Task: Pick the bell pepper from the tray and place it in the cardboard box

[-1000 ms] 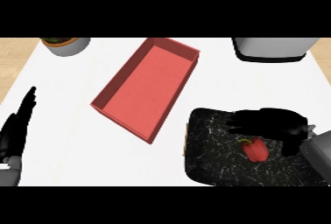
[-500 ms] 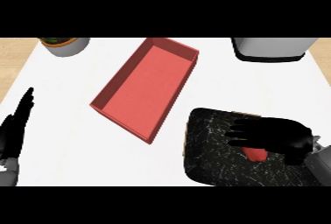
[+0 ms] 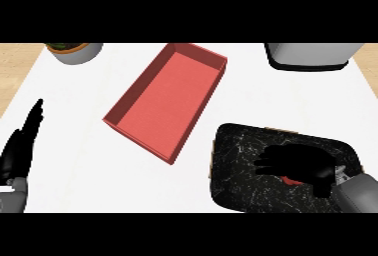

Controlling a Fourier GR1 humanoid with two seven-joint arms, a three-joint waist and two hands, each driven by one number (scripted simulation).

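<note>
Now: right hand [image 3: 299, 161] over the bell pepper [image 3: 291, 181], not yet closed on it, pepper in the tray [image 3: 236, 170]

Head view, only view available.
- Tray: black, marbled surface, sits near right on the white counter [image 3: 295, 100]. Its near edge runs out of sight.
- Bell pepper: inside the tray, right of its middle. Only a small red sliver shows under the palm; the rest is hidden by the hand.
- Right hand: comes in from the near right corner on a grey forearm, sits directly on top of the pepper. Fingers still reach out left past the pepper, thumb apart from it, so it is not yet wrapped round the pepper.
- Cardboard box [image 3: 166, 100]: red, shallow, long, lying diagonally from the far middle towards the near left. Just left of the tray, apart from it. Nothing visible inside.
- Left hand [image 3: 22, 147]: near left edge, fingers straight and pointing far, resting, holding nothing.
- Far left corner: grey plant pot [image 3: 74, 51], partly cut off.
- Far right: grey appliance with black base [image 3: 306, 56], well apart from the tray.
</note>
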